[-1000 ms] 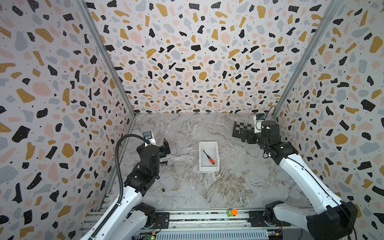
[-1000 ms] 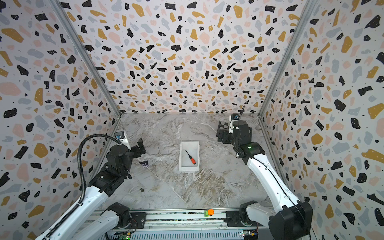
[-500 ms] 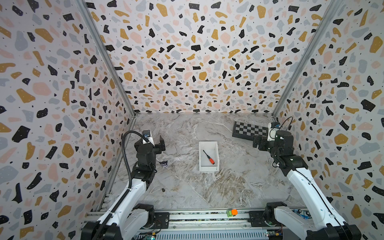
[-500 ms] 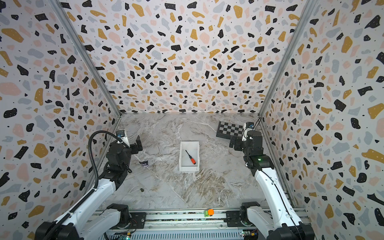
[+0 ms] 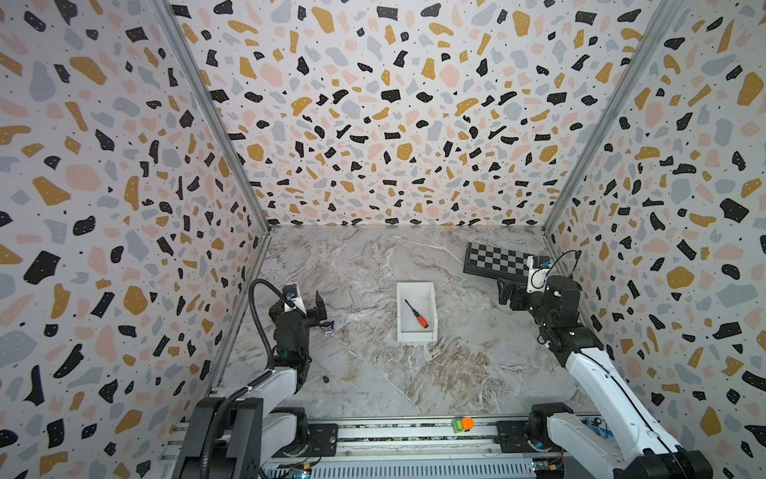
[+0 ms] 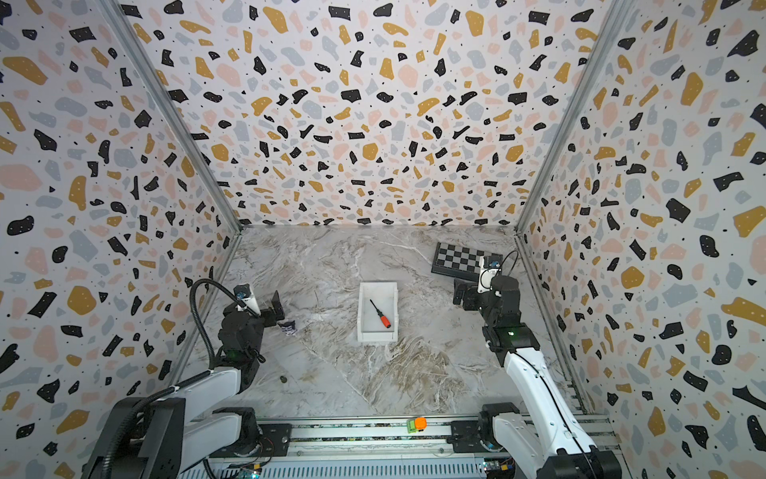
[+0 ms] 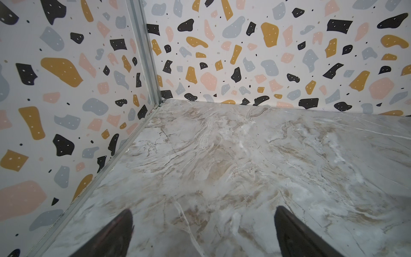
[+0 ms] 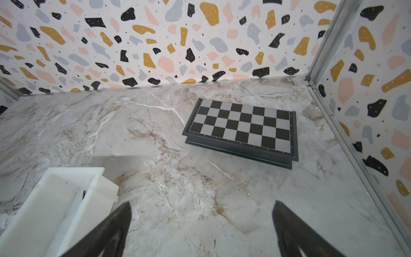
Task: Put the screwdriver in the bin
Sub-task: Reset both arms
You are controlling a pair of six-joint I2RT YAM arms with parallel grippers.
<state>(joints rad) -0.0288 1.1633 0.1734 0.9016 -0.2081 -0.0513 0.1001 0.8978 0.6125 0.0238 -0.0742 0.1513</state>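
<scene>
Screwdriver (image 5: pixel 416 314) lies flat on the white floor of the bin (image 5: pixel 414 336), seen in both top views (image 6: pixel 381 314). It sits diagonally: red-orange handle toward the near right corner, thin dark shaft pointing toward the far left. Nothing touches it.

Bin (image 6: pixel 377 334) stands mid-table on the marble-patterned table (image 5: pixel 373 257), long side running front to back. In the right wrist view only one corner of the bin (image 8: pixel 66 171) shows, with a dark bit of the shaft (image 8: pixel 83 194) just above its wall.

Left gripper (image 5: pixel 306 309) hovers near the left wall, well apart from the bin. Left wrist view: left gripper (image 7: pixel 202 211) jaws spread wide, only bare marble between them, nothing held.

Right gripper (image 5: pixel 512 295) is off to the right of the bin, near the right wall, just in front of the checkered board (image 5: pixel 495 261). Right wrist view: right gripper (image 8: pixel 201 204) jaws wide apart and empty, marble between them, the board (image 8: pixel 242 124) lying flat beyond.

Other items: small dark purple object (image 5: pixel 328 327) on the table just beside the left gripper; tiny dark speck (image 5: pixel 326 378) nearer the front; orange-and-green block (image 5: pixel 463 424) on the front rail.
</scene>
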